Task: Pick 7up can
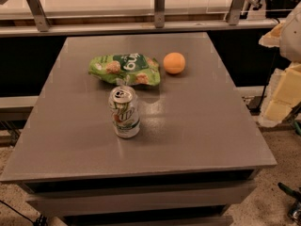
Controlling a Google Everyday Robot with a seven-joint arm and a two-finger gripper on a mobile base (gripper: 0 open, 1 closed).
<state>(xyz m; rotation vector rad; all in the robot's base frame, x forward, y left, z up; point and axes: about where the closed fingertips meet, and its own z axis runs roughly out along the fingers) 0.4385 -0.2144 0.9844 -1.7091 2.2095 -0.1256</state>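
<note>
The 7up can [125, 112], white and green with a silver top and pull tab, stands upright on the grey table [197, 126], left of the table's middle. My gripper [278, 72] is at the right edge of the camera view, cream-yellow and partly cut off. It is off the table's right side, well away from the can and holding nothing that I can see.
A crinkly green snack bag [125, 69] lies just behind the can. An orange [174, 62] sits to the bag's right. A rail with metal posts [160, 6] runs behind the table. Speckled floor shows at the lower right.
</note>
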